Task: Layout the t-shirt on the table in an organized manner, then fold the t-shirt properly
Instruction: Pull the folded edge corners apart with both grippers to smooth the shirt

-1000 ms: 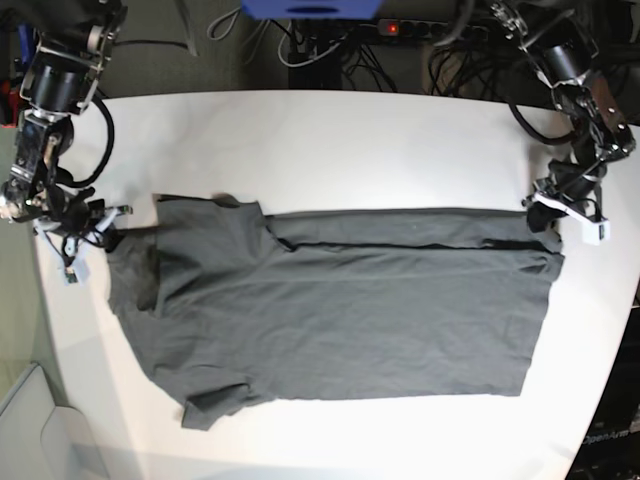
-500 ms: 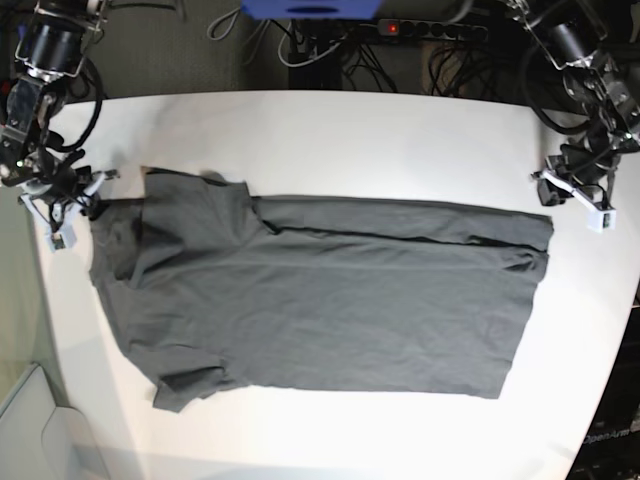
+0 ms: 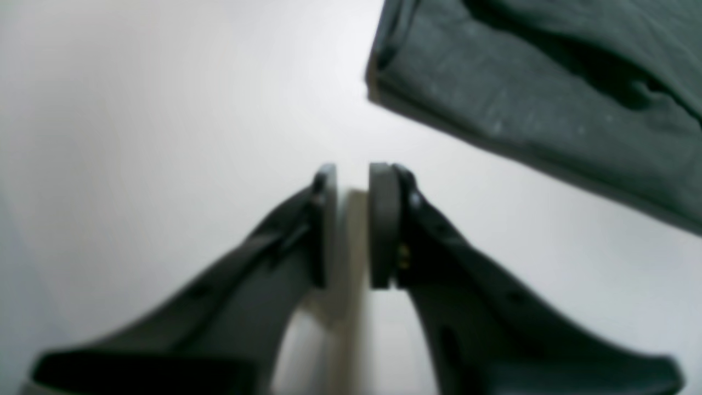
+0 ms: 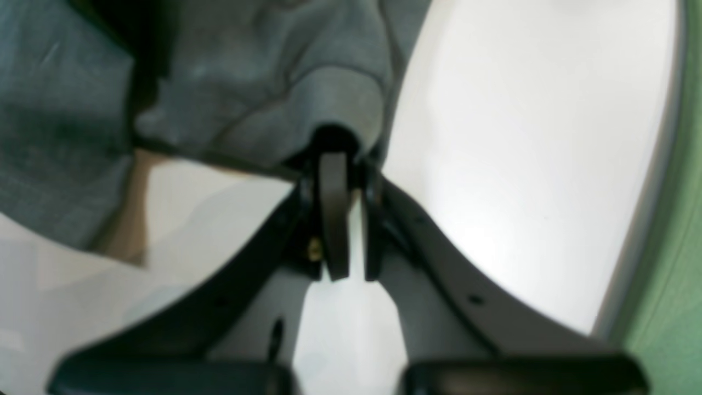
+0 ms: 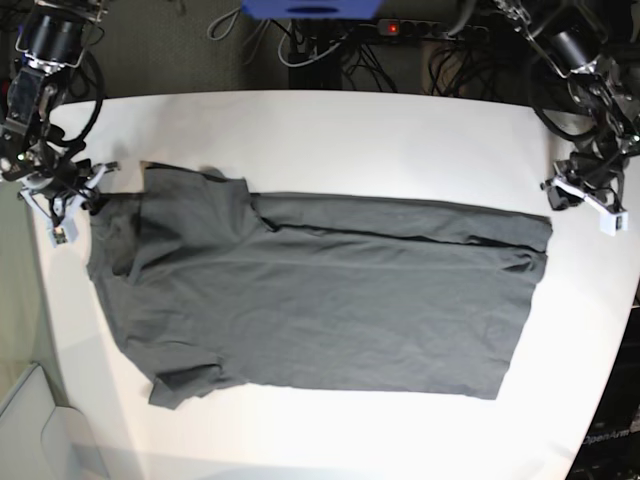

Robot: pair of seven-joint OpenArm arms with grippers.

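The dark grey t-shirt (image 5: 330,300) lies spread flat across the white table (image 5: 350,140), neck end at the left and hem at the right, with its far long edge folded over. My right gripper (image 5: 88,195) is shut on a bunched fold of the t-shirt (image 4: 247,82) at the shoulder end; the right gripper (image 4: 343,164) pinches cloth at its tips. My left gripper (image 5: 562,195) hovers just right of the hem corner. In the left wrist view the left gripper (image 3: 352,181) stands slightly open with nothing between its pads, and the t-shirt corner (image 3: 548,99) lies apart from it.
Cables and a power strip (image 5: 430,30) lie beyond the table's far edge, beside a blue object (image 5: 310,8). The rounded table edge (image 4: 652,230) runs close to my right gripper, with green floor past it. A grey bin (image 5: 30,430) sits at the bottom left.
The shirt slid left with my right gripper a second ago. My left gripper let go of the hem corner, opened a little and drew away to the right.
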